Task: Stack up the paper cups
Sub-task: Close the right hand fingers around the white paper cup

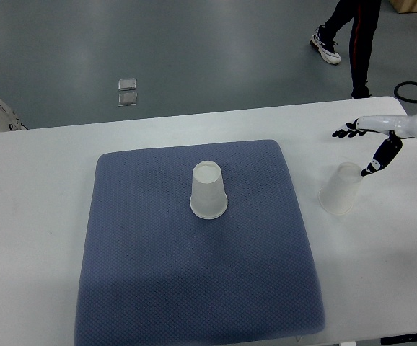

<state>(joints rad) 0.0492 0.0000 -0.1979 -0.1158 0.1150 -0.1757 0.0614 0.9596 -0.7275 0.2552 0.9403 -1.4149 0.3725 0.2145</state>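
Note:
A white paper cup stands upside down in the middle of the blue-grey mat. A second white paper cup stands upside down on the white table, right of the mat. My right hand comes in from the right edge, just above and right of that second cup. Its fingers are spread, the thumb pointing down close to the cup's top, and it holds nothing. The left arm is not in view.
The white table carries the mat. A person's legs and shoes show on the grey floor beyond the table's far edge. A black cable loop lies at the far right corner.

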